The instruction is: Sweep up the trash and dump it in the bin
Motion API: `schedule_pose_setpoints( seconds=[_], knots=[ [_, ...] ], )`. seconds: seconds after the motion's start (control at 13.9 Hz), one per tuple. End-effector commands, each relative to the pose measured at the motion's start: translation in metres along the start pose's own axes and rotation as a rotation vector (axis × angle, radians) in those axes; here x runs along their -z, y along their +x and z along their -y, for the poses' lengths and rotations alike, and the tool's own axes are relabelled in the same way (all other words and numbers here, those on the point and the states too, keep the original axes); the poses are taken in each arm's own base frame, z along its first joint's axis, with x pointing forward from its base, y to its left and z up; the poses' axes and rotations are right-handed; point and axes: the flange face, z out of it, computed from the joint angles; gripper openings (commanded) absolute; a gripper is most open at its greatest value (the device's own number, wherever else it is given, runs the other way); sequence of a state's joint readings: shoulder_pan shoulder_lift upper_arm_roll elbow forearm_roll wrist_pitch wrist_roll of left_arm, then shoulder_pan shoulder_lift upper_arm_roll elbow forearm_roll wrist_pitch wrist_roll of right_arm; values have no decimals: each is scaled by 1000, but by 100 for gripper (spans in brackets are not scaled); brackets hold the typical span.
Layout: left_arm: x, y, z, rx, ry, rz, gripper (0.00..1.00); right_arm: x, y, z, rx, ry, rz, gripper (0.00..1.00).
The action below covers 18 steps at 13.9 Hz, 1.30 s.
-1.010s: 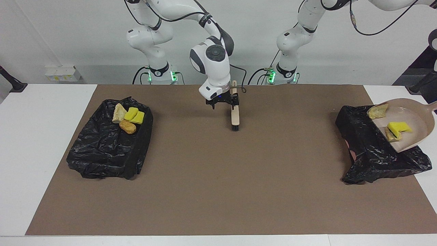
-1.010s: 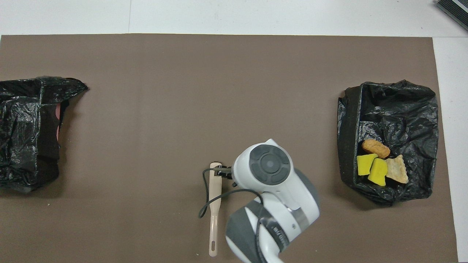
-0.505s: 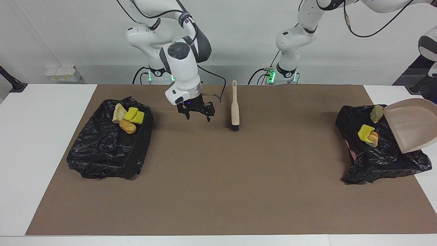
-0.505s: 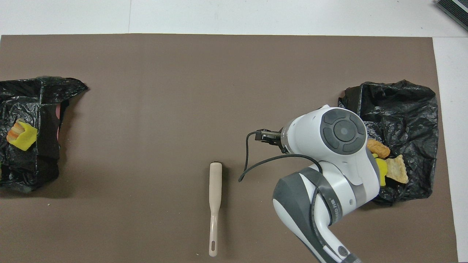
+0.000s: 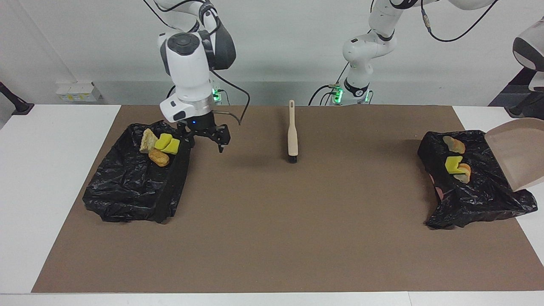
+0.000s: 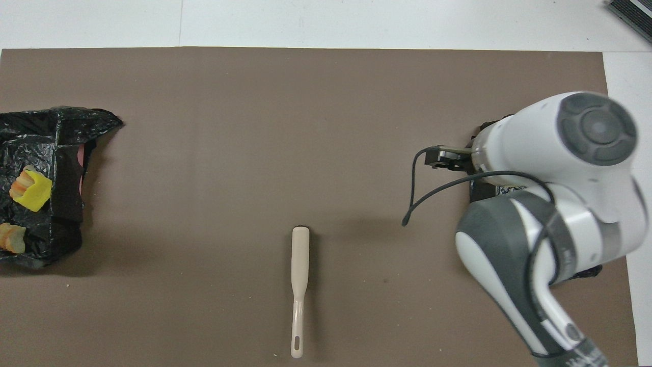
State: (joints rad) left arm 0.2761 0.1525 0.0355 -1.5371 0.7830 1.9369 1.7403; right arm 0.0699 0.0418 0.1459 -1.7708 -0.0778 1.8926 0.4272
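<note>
Right gripper (image 5: 206,137) hangs high, fingers spread; left arm reaches out of view.

No text, label, brand, number or sign is legible in either view. Faint dark lettering sits on the right arm's (image 6: 570,351) lowest white link in the overhead view, but it is too small to make out.

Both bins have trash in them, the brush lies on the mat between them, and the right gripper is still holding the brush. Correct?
Not quite. The right gripper holds nothing: in the facing view it hangs open by the bin at the right arm's end. The brush lies alone on the mat. Both bins do hold trash.
</note>
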Motion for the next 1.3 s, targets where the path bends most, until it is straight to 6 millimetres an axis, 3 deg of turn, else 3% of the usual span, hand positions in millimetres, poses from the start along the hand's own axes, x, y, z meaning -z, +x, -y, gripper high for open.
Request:
schedule_pose_setpoints(
  seconds=[0.0, 0.22, 0.51, 0.72, 0.94, 1.23],
  knots=[
    [19, 23, -10, 133, -103, -63, 0, 38, 9, -61, 45, -12, -7, 100],
    [36, 53, -19, 289, -235, -196, 0, 73, 0, -109, 66, -22, 11, 100],
    [36, 76, -31, 387, -301, -365, 0, 118, -20, -151, 84, -19, 66, 100],
    [40, 114, -55, 478, -349, -421, 0, 123, -24, -156, 91, -20, 72, 100],
    [72, 170, -65, 554, -343, -443, 0, 124, -20, -155, 110, 4, 46, 100],
    [153, 256, -66, 651, -358, -488, 0, 122, -20, -171, 96, 21, 56, 100]
  ],
)
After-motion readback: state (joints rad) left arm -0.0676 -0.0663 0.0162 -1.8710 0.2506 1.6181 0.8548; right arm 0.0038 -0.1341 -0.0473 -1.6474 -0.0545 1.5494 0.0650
